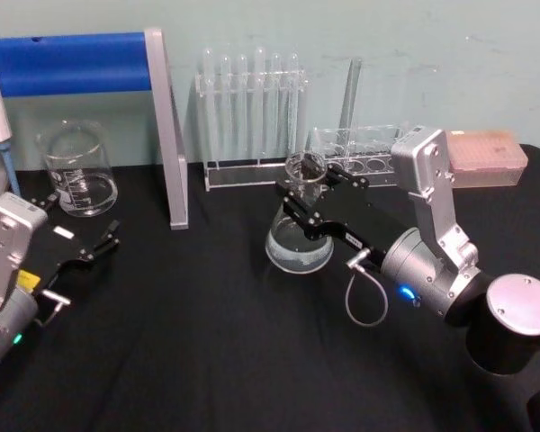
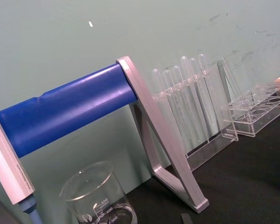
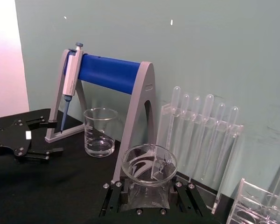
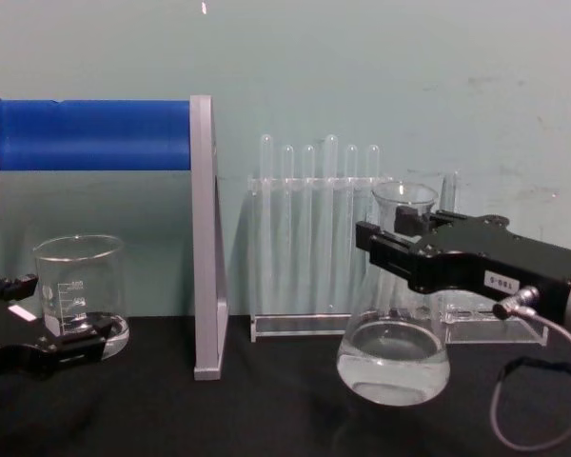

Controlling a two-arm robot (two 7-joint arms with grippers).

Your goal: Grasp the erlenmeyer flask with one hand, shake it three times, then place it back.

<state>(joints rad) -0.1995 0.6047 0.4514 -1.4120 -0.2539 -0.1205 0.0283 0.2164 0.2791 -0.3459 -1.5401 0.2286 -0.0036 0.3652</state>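
Pinching erlenmeyer flask (image 1: 299, 247) at the neck in right gripper (image 1: 306, 187), 5 o'clock of test-tube rack (image 1: 250, 85). Shake short, upright, firm, clear of rack. Left gripper (image 3: 56, 137) spread, parked at 9 o'clock.

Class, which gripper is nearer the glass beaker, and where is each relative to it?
Left. The left gripper lies open just in front of the beaker; the right gripper is far to its right, gripping the erlenmeyer flask.
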